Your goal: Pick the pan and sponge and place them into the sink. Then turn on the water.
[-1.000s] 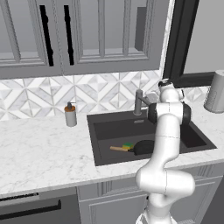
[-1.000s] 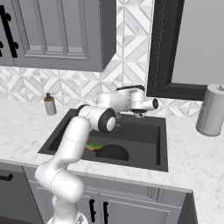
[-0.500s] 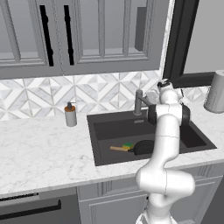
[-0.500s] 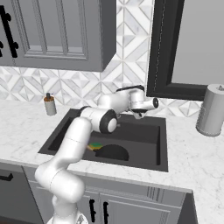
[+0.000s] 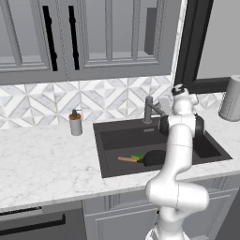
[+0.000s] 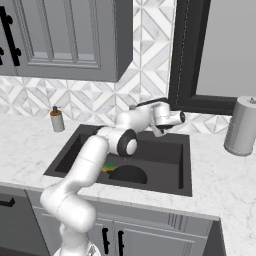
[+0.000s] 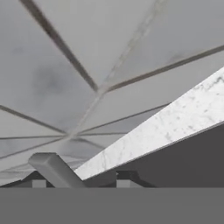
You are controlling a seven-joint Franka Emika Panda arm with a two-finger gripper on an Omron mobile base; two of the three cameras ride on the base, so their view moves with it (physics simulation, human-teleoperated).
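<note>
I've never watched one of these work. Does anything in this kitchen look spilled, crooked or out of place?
Nothing stands out. The pan and sponge lie in the sink, with no water running from the faucet. The soap dispenser stands upright on the counter.

Sink [image 5: 108, 140]: dark grey rectangular basin recessed in the marble surface. Pan [image 5: 154, 158]: round, black, flat on the basin floor toward the front, light wooden handle [image 5: 126, 160] pointing left. Sponge [image 5: 137, 155]: green over yellow, small, just beside the pan's rim by the handle. Faucet [image 5: 150, 108]: dark grey, angled spout, behind basin; no water visible
</note>
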